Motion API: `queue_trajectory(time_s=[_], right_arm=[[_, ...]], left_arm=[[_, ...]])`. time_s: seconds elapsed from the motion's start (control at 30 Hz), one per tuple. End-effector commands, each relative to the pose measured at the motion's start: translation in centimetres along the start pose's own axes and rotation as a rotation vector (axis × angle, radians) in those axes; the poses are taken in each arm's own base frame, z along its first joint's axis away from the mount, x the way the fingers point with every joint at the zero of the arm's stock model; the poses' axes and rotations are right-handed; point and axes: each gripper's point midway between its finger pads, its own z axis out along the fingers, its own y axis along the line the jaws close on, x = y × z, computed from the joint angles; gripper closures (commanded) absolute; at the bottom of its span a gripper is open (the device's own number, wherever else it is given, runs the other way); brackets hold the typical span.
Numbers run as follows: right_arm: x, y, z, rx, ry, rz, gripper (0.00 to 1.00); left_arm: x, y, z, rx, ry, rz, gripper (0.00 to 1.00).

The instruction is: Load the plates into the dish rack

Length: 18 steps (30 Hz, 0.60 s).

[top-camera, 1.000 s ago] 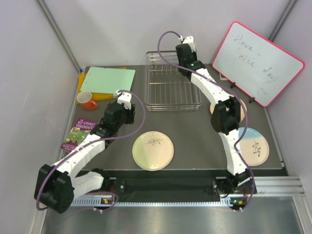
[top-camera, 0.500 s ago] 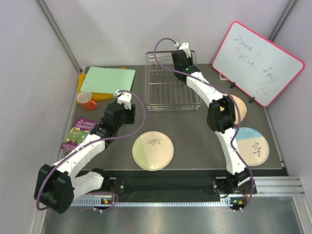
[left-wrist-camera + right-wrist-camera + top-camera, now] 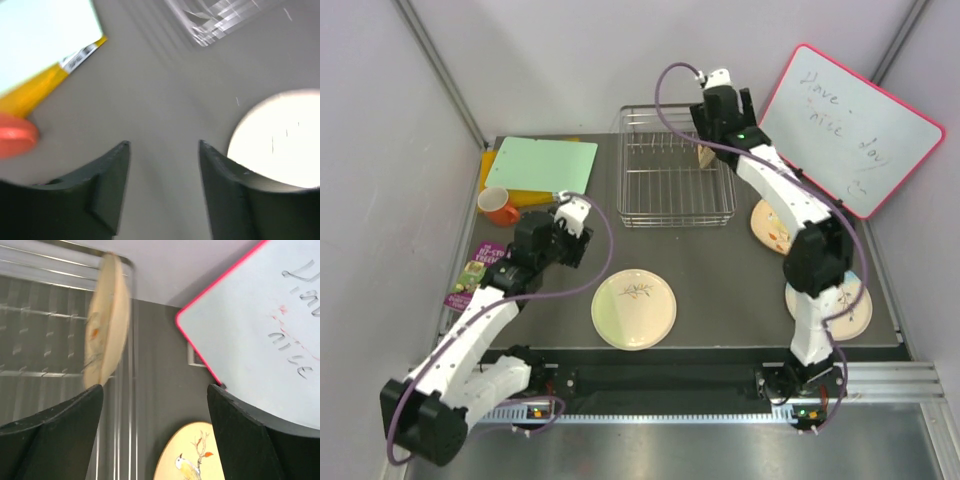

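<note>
The wire dish rack point(image 3: 665, 185) stands at the back of the table. One cream plate point(image 3: 703, 157) stands on edge by the rack's right side; in the right wrist view this plate point(image 3: 107, 325) sits just above my left fingertip, apart from it. My right gripper point(image 3: 714, 138) point(image 3: 155, 387) hangs open over the rack's right edge with nothing in it. The bird plate point(image 3: 770, 225) point(image 3: 200, 455) lies flat to the right of the rack. A green and cream plate point(image 3: 634, 308) point(image 3: 280, 140) lies at front centre. The blue plate point(image 3: 852, 308) is partly hidden by the right arm. My left gripper point(image 3: 570, 238) point(image 3: 164, 147) is open and empty over bare table.
An orange cup point(image 3: 500, 206) point(image 3: 15, 136) and a green cutting board point(image 3: 542, 165) on a yellow one sit at the back left. A book point(image 3: 475, 275) lies at the left edge. A pink-framed whiteboard point(image 3: 850, 125) point(image 3: 265, 325) leans at the back right.
My right gripper has opened and let go of the cream plate, which now stands in the rack; the arm shifted right. The left arm moved only slightly.
</note>
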Motion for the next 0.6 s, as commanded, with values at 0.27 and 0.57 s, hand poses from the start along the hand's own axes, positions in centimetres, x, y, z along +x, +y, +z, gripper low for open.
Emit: queue_trajectory(time_s=[0.27,0.57], right_arm=[[11.2,11.4,-23.7,-1.275,0.254,0.201,0.04],[20.7,15.2,-27.0,-1.442,0.601,0.402,0.11]], left_arm=[[10.4,-4.7,-5.8,0.529,0.171,0.801,1.00],[16.2,-6.8,-4.9,0.845,0.332,0.897,1.00]])
